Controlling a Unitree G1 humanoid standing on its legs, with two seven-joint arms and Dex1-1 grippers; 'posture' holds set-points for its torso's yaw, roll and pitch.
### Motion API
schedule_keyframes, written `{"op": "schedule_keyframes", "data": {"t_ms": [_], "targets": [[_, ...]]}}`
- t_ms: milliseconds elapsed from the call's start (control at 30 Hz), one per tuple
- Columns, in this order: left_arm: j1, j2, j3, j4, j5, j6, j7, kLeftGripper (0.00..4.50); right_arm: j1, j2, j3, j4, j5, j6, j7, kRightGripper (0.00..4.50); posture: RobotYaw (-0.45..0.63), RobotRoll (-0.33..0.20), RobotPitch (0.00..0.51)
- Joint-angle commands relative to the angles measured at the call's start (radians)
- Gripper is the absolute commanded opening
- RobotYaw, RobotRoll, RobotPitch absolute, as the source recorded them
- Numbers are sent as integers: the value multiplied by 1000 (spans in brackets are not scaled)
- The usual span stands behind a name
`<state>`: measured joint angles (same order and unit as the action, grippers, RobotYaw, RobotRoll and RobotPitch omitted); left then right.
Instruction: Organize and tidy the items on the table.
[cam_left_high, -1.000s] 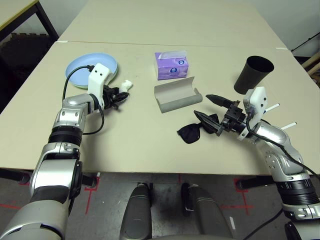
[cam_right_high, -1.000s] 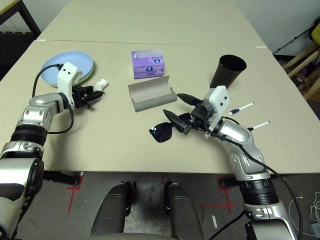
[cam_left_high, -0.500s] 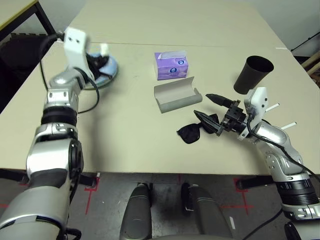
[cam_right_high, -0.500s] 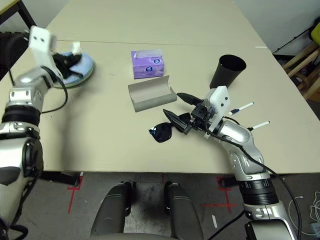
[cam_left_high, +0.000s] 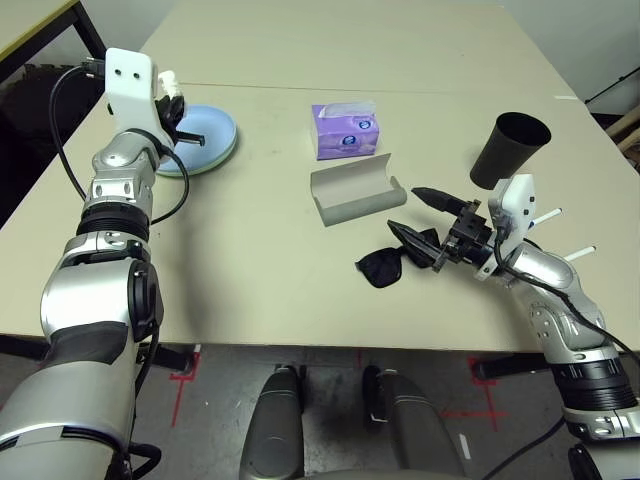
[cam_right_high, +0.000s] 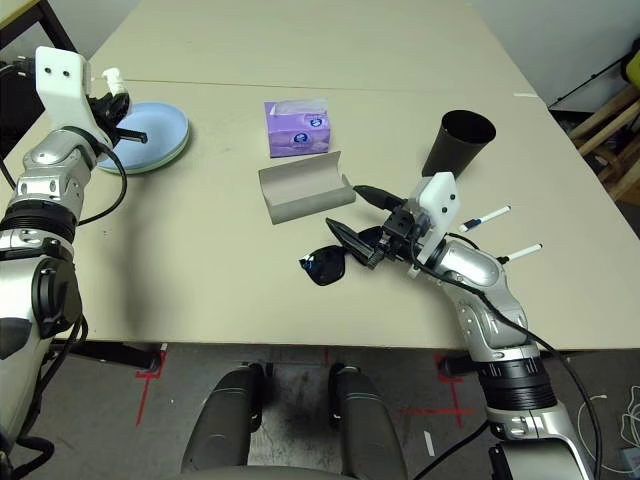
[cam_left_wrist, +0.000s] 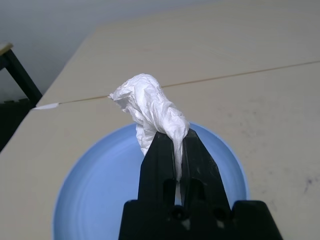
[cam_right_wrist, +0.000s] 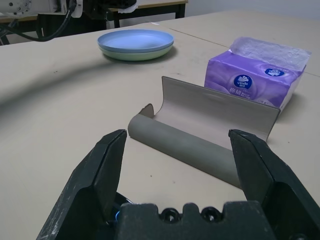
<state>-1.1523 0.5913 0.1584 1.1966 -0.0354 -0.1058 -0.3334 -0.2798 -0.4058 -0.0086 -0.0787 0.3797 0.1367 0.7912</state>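
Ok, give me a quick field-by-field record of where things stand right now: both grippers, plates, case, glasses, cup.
left gripper: shut on crumpled white tissue, held above light blue plate
plates: light blue stacked on pale green plate
right gripper: open, by black sunglasses
glasses case: open, empty
tissue box: behind case
black cup: upright, far right

Count of things on the table (cam_left_high: 250, 270)

Two plates, stacked: one light blue plate (cam_left_high: 208, 135) on one pale green plate (cam_right_wrist: 136, 55). One crumpled white tissue (cam_left_wrist: 148, 107). One purple tissue box (cam_left_high: 343, 131). One grey oblong glasses case (cam_left_high: 354, 191), lying open. One pair of black sunglasses (cam_left_high: 392, 261). One black tapered cup (cam_left_high: 509, 149). Two white pens (cam_left_high: 563, 236) near the right forearm. Two grippers: one left gripper (cam_left_wrist: 172, 145), one right gripper (cam_right_wrist: 180, 162).
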Motion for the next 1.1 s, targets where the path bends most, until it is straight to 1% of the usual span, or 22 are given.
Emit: {"op": "schedule_keyframes", "data": {"t_ms": [33,67,167,200,333,367,433,533,633,667,767,933,1000,1100], "targets": [[-14,-5,-12,16,19,-20,-6,840,14,-6,-2,-10,-1,-2,2,4500,108,0,154],[-13,-3,-14,17,23,-20,1,1158,14,-6,-2,-10,-1,-2,2,4500,108,0,154],[-10,1,-12,20,25,-19,9,2423,13,-6,-3,-9,0,-3,3,4500,110,0,156],[-10,2,-12,20,26,-19,9,2734,12,-6,-3,-8,0,-3,3,4500,111,0,156],[-7,11,-11,17,30,-18,7,4370,10,-7,-2,-5,0,-3,6,4500,114,0,155],[-7,12,-10,16,31,-19,5,4478,9,-7,-2,-5,0,-3,6,4500,114,0,155],[-8,12,-7,14,30,-23,7,4478,7,-7,-2,-3,0,-4,7,4500,116,0,154],[-6,12,2,4,14,-30,-31,4478,7,-7,-2,-2,-1,-5,7,4500,115,0,153],[17,10,6,-16,-21,-25,-199,4478,10,-8,-4,-7,0,-4,5,4500,107,0,154],[23,11,6,-19,-25,-21,-233,4478,11,-8,-4,-9,0,-4,5,4500,106,0,154],[68,17,16,-58,-79,0,-460,4478,12,-14,-16,-8,3,-4,2,4500,104,0,155],[158,17,14,-189,-170,-2,-824,4478,8,-21,-26,2,6,-5,0,4500,107,0,158],[178,23,1,-214,-181,2,-921,4478,6,-25,-25,4,6,-6,3,4500,104,0,168],[180,33,-23,-218,-172,9,-1013,4478,2,-29,-26,5,7,-4,6,4500,101,0,172]]}}
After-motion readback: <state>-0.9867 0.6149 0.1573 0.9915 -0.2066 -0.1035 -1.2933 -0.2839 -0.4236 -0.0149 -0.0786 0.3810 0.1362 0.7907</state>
